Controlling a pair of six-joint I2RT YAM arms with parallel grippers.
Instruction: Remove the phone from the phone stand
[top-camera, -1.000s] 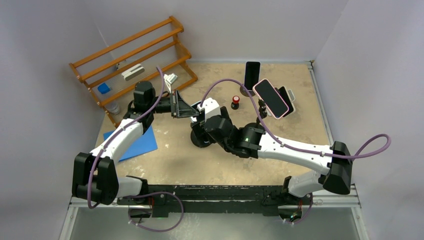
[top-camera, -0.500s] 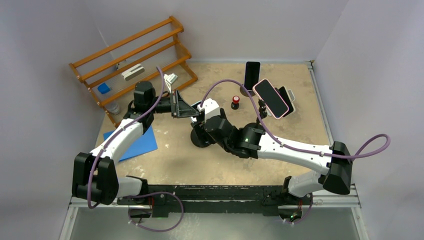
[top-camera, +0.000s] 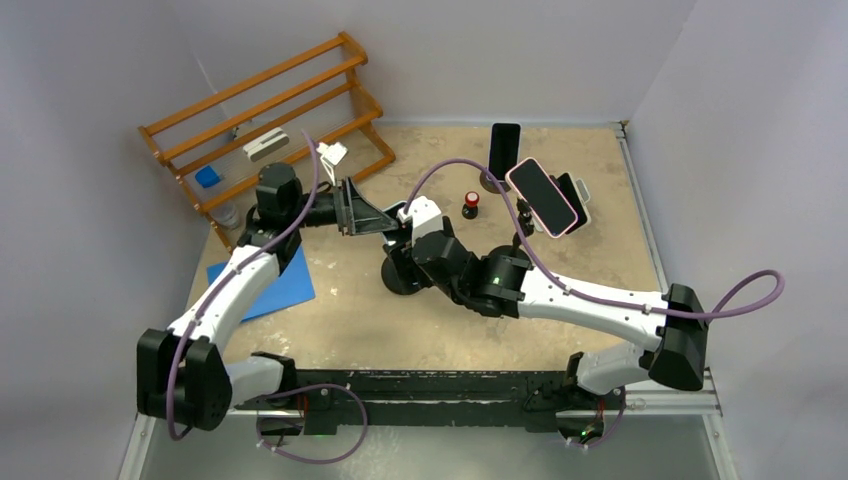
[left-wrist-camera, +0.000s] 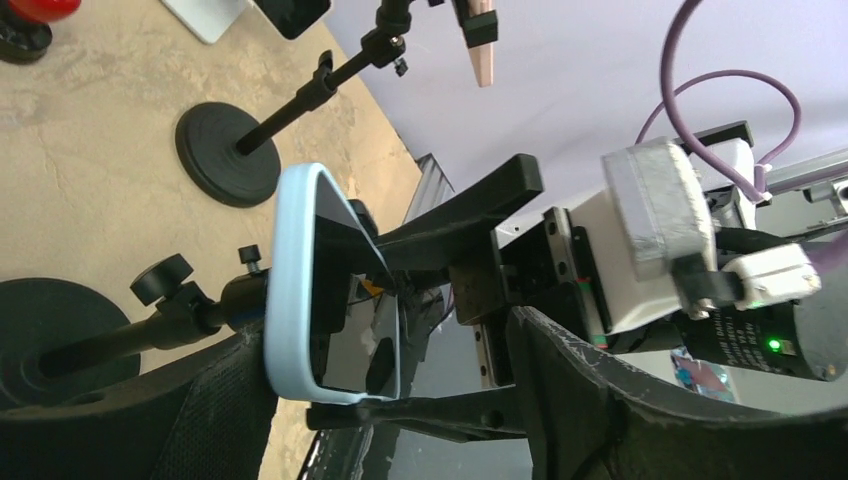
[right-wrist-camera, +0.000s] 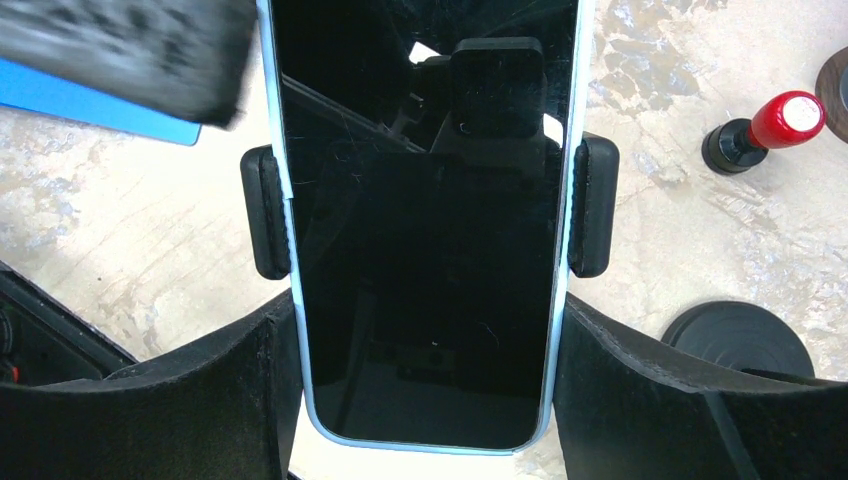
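The phone (right-wrist-camera: 425, 220), dark-screened in a light blue case, sits in the phone stand, whose black side clamps (right-wrist-camera: 592, 205) pinch its long edges. My right gripper (right-wrist-camera: 425, 400) is shut on the phone's lower end, one finger pressed against each edge. The left wrist view shows the same phone (left-wrist-camera: 335, 290) edge-on on its stand arm (left-wrist-camera: 175, 310). My left gripper (left-wrist-camera: 400, 390) is open around it, with the phone close to one finger and a wide gap to the other. From above, both grippers (top-camera: 365, 213) (top-camera: 403, 222) meet over the stand's round base (top-camera: 403, 278).
Two more stands at the back right hold a pink-cased phone (top-camera: 543, 197) and a black phone (top-camera: 504, 150). A small red-capped item (top-camera: 470, 205) stands between them and my grippers. A wooden rack (top-camera: 265, 125) fills the back left; a blue sheet (top-camera: 262, 285) lies under the left arm.
My left gripper has opened, and its arm has shifted slightly left and to the front. My right gripper has closed in from wide open onto the phone's edges.
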